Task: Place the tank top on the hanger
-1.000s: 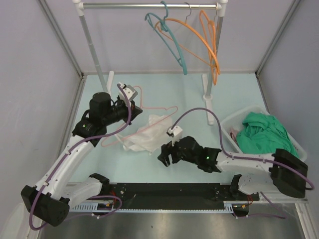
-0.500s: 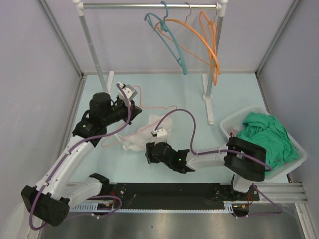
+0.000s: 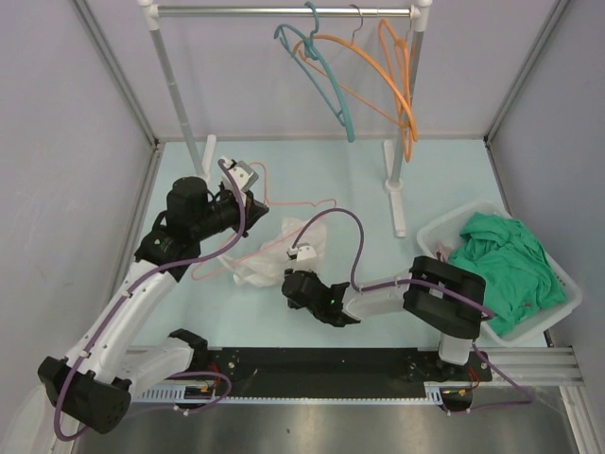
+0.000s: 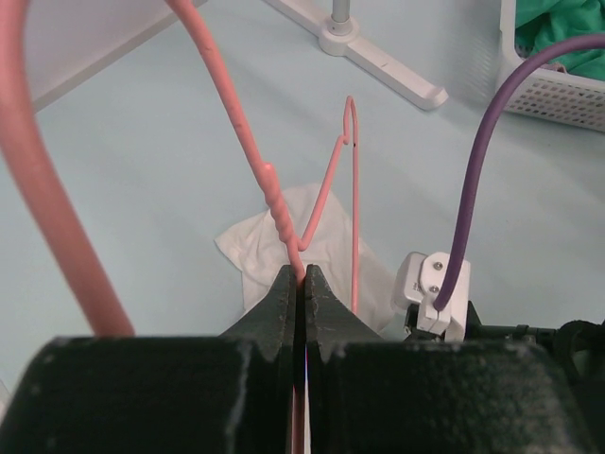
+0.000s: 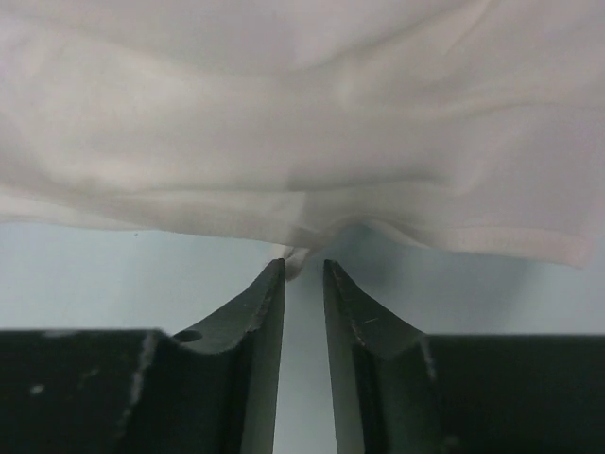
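The tank top (image 3: 274, 255) lies crumpled and white on the pale table, between the two arms. The pink hanger (image 3: 295, 204) is tilted over it, and my left gripper (image 3: 248, 197) is shut on the hanger near its neck. In the left wrist view the jaws of my left gripper (image 4: 302, 274) pinch the pink hanger (image 4: 232, 104) wire, with the tank top (image 4: 255, 236) beyond. My right gripper (image 3: 291, 284) sits low at the garment's near edge. In the right wrist view my right gripper (image 5: 303, 267) has a narrow gap, and a fold of the tank top (image 5: 302, 113) hem touches its left fingertip.
A clothes rack at the back carries a teal hanger (image 3: 317, 71) and orange hangers (image 3: 397, 85); its foot (image 3: 397, 203) stands right of the garment. A white basket (image 3: 558, 274) at the right holds a green garment (image 3: 501, 255).
My right arm has swung left and forward to the tank top's near edge, and its jaws have narrowed. My left gripper has kept hold of the hanger, barely moving.
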